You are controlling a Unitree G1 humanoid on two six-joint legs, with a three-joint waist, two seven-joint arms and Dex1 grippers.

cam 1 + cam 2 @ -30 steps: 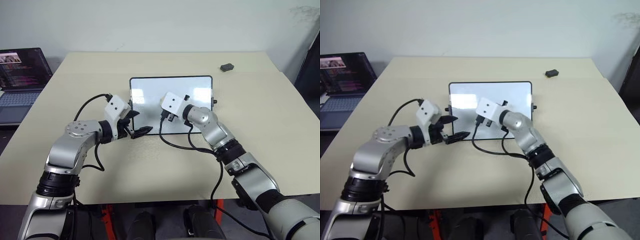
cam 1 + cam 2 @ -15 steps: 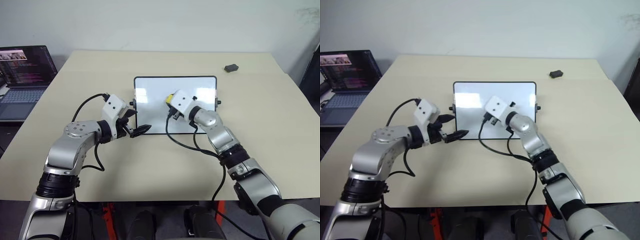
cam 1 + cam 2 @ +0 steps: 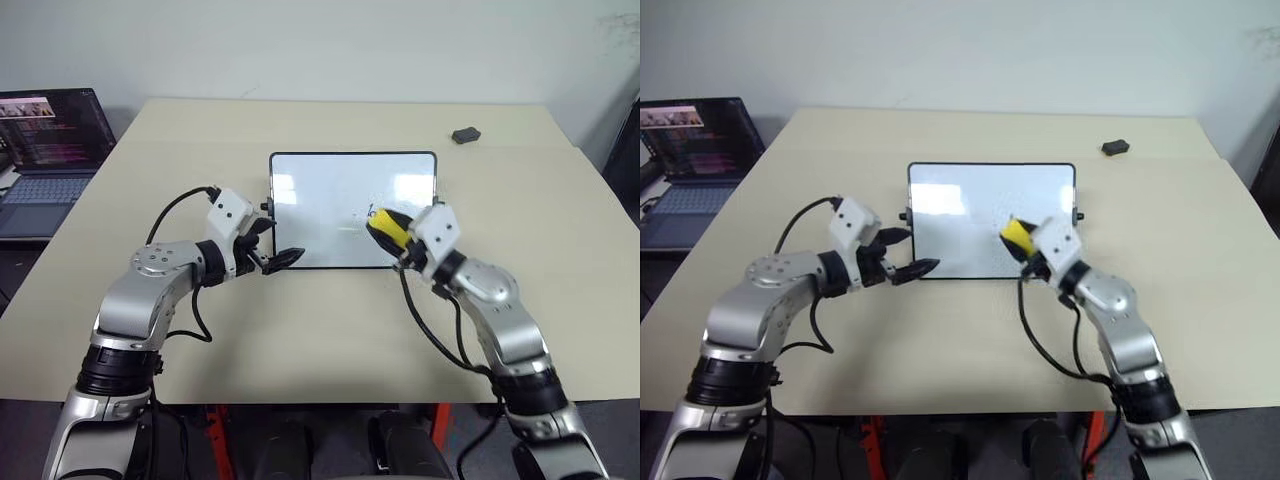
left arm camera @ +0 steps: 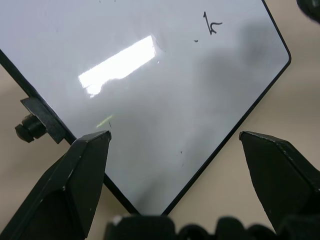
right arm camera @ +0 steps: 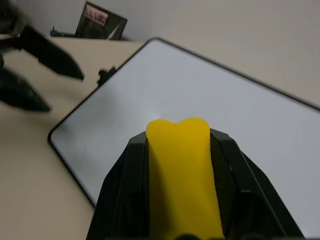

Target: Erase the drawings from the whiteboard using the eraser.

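Right gripper point(image 3: 392, 232) clamped on eraser point(image 3: 385, 226) over board's point(image 3: 330, 180) near right, left gripper point(image 3: 270, 243) apart at near-left corner without pinning it, faint mark point(image 4: 212, 24) left: risk of board sliding under wipe, or missing the mark.

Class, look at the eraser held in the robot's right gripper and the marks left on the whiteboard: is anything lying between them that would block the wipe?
Nothing visible does. The right gripper is shut on the eraser over the whiteboard, near its right side. A small remaining mark lies on bare board. The left gripper, jaws open, sits at the near left corner, aside.
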